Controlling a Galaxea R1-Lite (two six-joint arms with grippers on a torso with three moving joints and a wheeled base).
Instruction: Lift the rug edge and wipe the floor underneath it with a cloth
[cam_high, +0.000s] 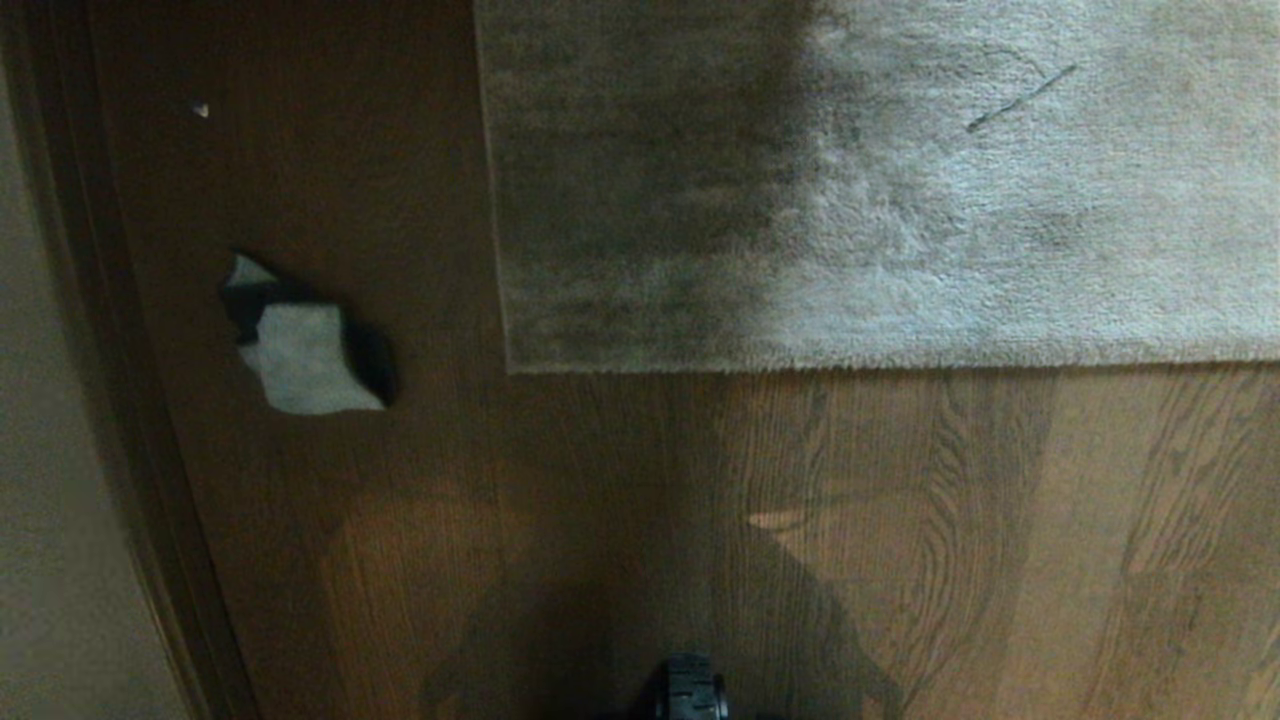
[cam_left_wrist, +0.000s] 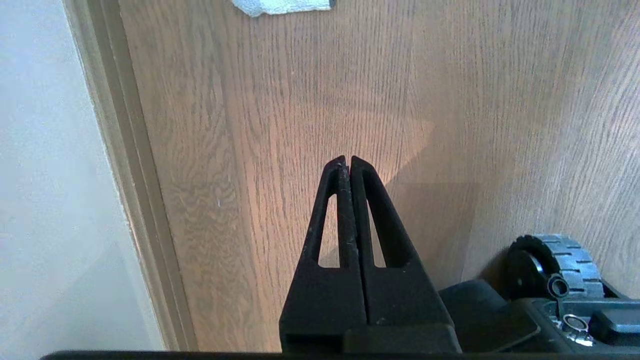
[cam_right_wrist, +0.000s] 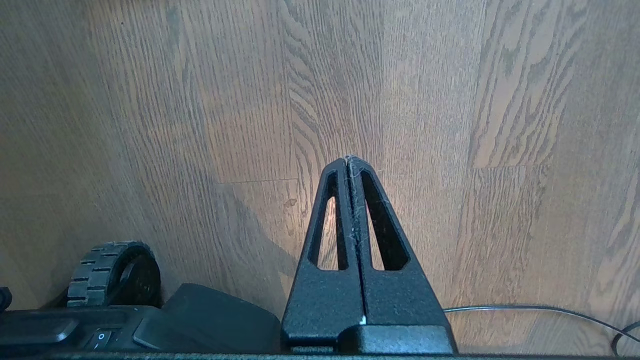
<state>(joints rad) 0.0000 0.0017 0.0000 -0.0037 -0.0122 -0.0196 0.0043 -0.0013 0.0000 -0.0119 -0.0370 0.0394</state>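
Since nothing is grasped, the left gripper (cam_left_wrist: 347, 161) and right gripper (cam_right_wrist: 348, 161) are kept pressed together above the floor (cam_high: 900, 520); the rug edge (cam_high: 800, 366) lies flat ahead, and the cloth (cam_high: 305, 355) is left beside it on the left

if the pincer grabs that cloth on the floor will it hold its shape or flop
The cloth lies crumpled with folded corners on the floor, so it will probably droop. It looks thin, so likely light. Pushed, it may bunch up rather than slide flat.
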